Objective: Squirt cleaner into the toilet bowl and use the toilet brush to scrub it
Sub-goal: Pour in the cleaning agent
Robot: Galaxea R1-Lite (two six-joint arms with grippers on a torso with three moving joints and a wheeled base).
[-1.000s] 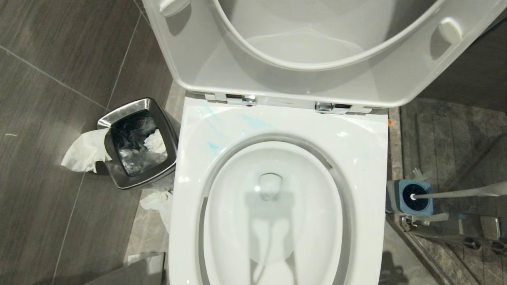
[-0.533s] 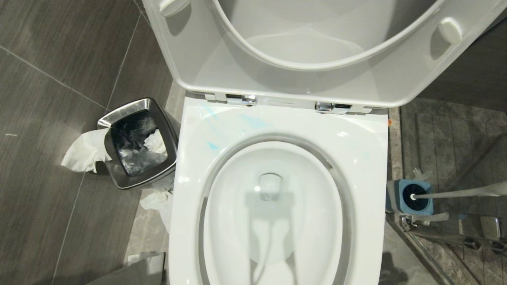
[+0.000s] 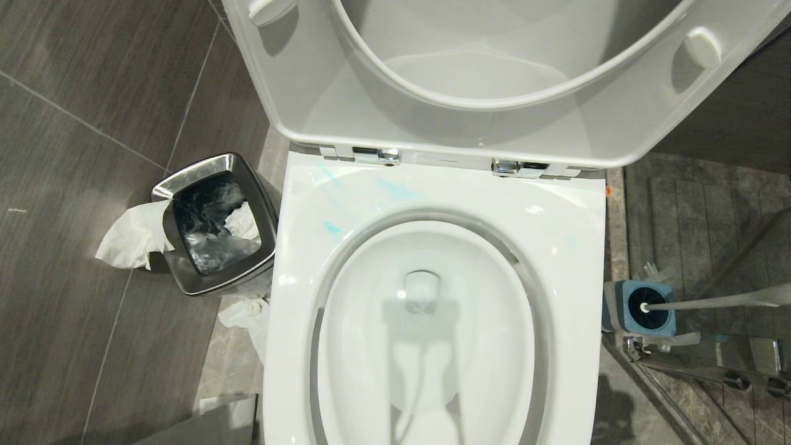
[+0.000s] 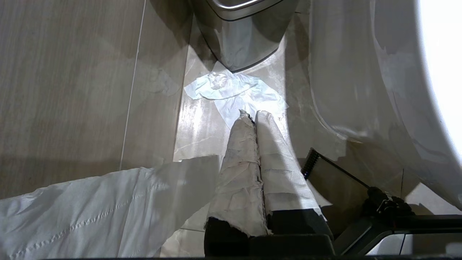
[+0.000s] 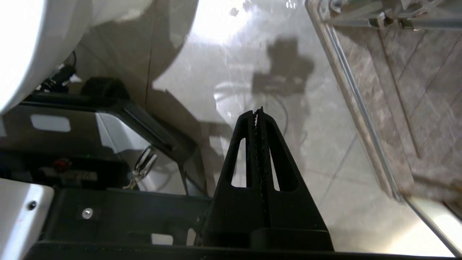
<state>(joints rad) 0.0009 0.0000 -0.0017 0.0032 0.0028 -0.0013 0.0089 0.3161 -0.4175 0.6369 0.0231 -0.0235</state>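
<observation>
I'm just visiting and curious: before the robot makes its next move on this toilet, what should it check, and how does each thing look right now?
1. Lid and seat raised, toilet bowl open: ok.
2. Toilet brush within sight, head seated in its blue holder to the robot's right of the bowl: ok.
3. Cleaner in the bowl: not ok; only faint teal smears on the rim, water looks clear.
4. Cleaner bottle located: cannot tell; none in any view.
5. Right hand empty, shut, low over the floor: ok.
6. Left hand empty, shut, above the tissue by the steel bin: ok.
</observation>
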